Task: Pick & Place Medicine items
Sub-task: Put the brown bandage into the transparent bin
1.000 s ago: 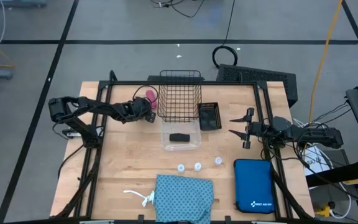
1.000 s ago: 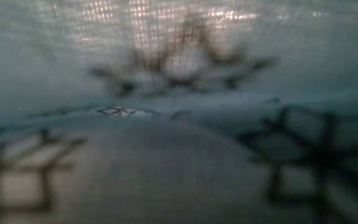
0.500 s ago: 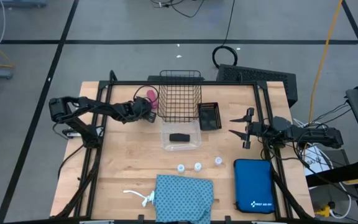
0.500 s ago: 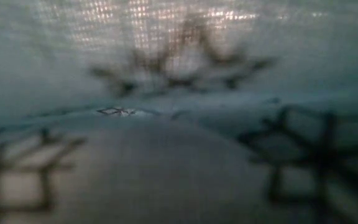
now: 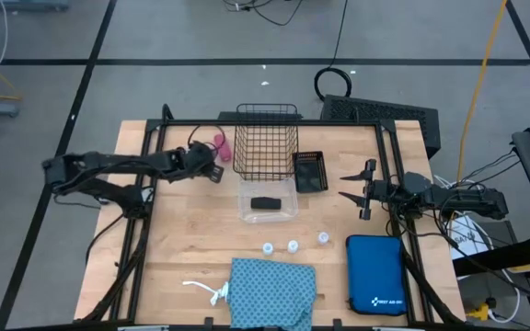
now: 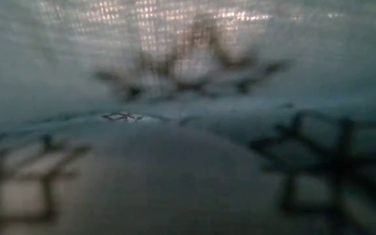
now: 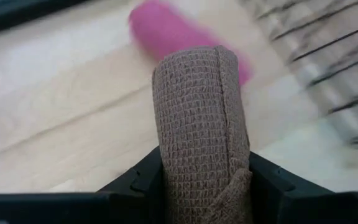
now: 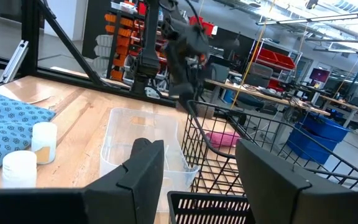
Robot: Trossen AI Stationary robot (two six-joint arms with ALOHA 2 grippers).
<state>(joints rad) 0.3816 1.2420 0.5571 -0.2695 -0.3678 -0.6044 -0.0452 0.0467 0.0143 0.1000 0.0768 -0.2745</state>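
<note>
My left gripper [image 5: 210,165] is near the far left of the table, beside the wire basket [image 5: 267,142], and is shut on the brown roll [image 7: 199,124]. The pink roll [image 5: 221,142] lies on its side on the table just beyond it. Three white-capped vials [image 5: 293,245] stand upright near the middle front. The teal patterned cloth [image 5: 272,292] with its white string [image 5: 205,290] lies at the front edge and fills the low view [image 6: 188,117]. My right gripper [image 5: 357,188] waits open at the right, touching nothing. My left gripper pinches the brown roll between its two fingers [image 7: 143,179], one on each curved side of the roll's near end [image 7: 194,186]. The fingers lie along the roll, which sticks out ahead of them. They slant down from the table's left. The roll is lifted clear of the table.
A clear tub [image 5: 268,198] holding a small black item sits in front of the wire basket. A black slotted tray [image 5: 309,170] lies to the right of the basket. The blue zip case [image 5: 375,273] lies at the front right. A black frame [image 5: 155,184] borders the table.
My left gripper has risen and drawn back toward the table's left edge. The pink roll stays on the table and now shows clear of the gripper.
</note>
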